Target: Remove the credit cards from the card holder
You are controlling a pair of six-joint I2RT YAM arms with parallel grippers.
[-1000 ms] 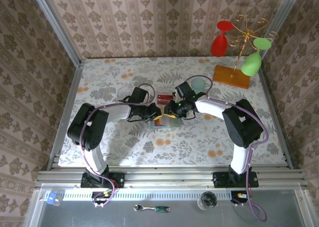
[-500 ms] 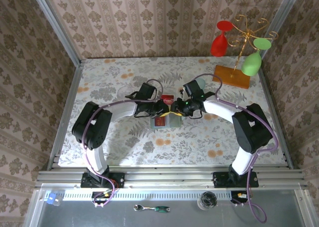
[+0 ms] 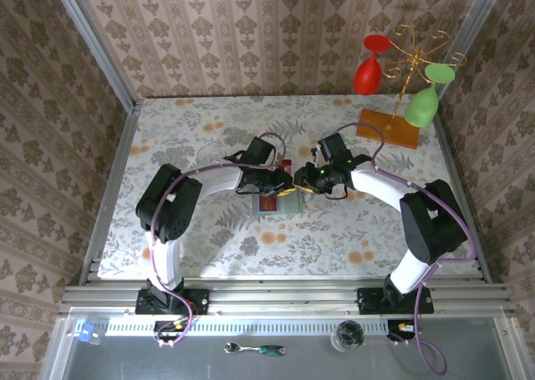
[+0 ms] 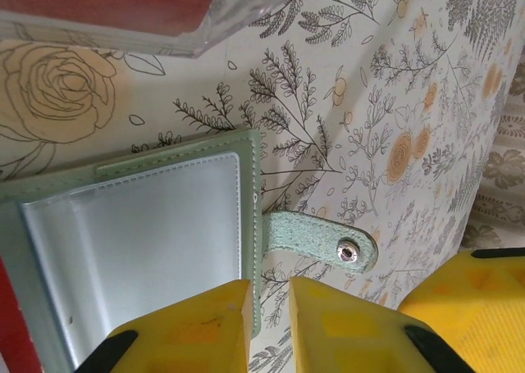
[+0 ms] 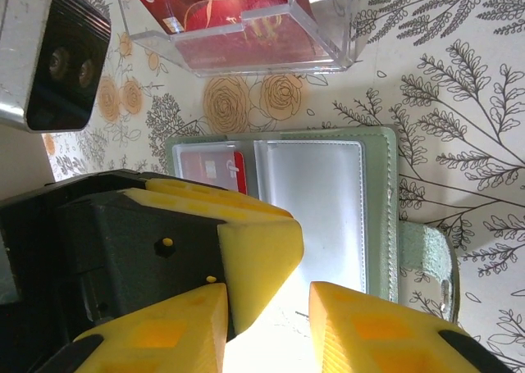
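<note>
The card holder (image 4: pixel 139 242) lies open and flat on the flowered cloth, pale green with a clear sleeve and a snap strap (image 4: pixel 328 240). One red credit card (image 5: pixel 212 168) sits in its left pocket. My left gripper (image 4: pixel 269 295) hovers over the wallet's strap-side edge, jaws a narrow gap apart with cloth showing between them. My right gripper (image 5: pixel 269 299) stands open above the glaring right sleeve (image 5: pixel 308 201), with the left gripper's yellow fingertip beside it. From above, the left gripper (image 3: pixel 287 188) and right gripper (image 3: pixel 303 184) meet over the card holder (image 3: pixel 269 206).
A clear plastic box (image 5: pixel 238 20) with red cards in it stands just beyond the wallet (image 3: pixel 276 164). A clear glass (image 3: pixel 209 152) is at the left. A gold rack (image 3: pixel 408 63) on an orange base, hung with red and green glasses, stands at the back right.
Both grippers have shifted right over the wallet, and the arms now reach farther out. The left gripper's jaws have parted a little.
</note>
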